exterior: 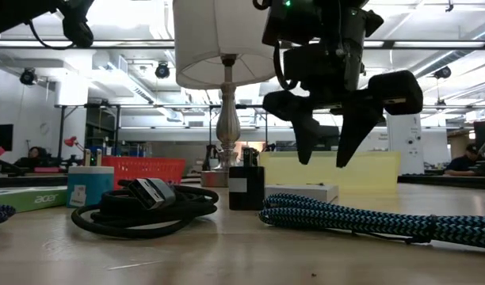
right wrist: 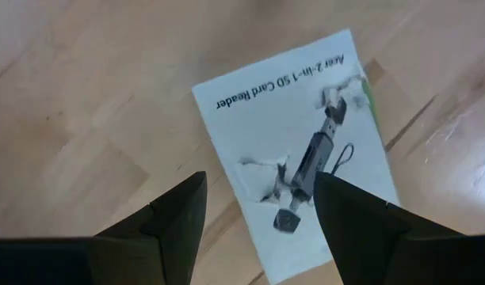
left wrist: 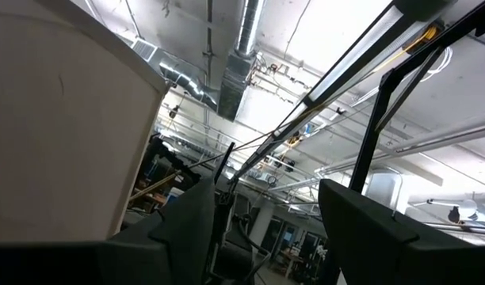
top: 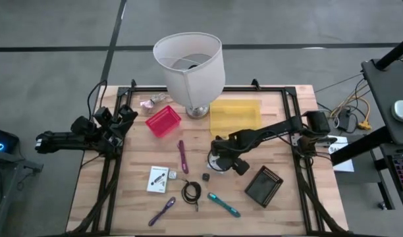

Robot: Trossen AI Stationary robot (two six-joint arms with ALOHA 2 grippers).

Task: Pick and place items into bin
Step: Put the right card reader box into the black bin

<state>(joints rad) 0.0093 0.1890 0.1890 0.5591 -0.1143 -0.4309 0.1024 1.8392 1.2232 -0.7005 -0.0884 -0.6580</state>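
Observation:
My right gripper (top: 219,158) hangs open, fingers pointing down, just above a white card-reader packet (right wrist: 298,158) that lies flat on the table; in the low view its fingertips (exterior: 325,158) are clear of the packet (exterior: 302,192). A second white packet (top: 159,179), a tiny black cube (top: 205,177), a coiled black cable (top: 191,191), a bundled teal cable (top: 224,205) and two bundled purple cables (top: 182,156) (top: 162,212) lie loose on the near half of the table. My left gripper (left wrist: 262,237) waits open at the table's left edge (top: 122,120), pointing up.
A red basket (top: 163,121) and a yellow bin (top: 235,116) stand on the far half, either side of the big white lamp (top: 189,69). A crumpled pink wrapper (top: 152,102) lies behind the red basket. A flat black device (top: 264,185) lies near the right gripper.

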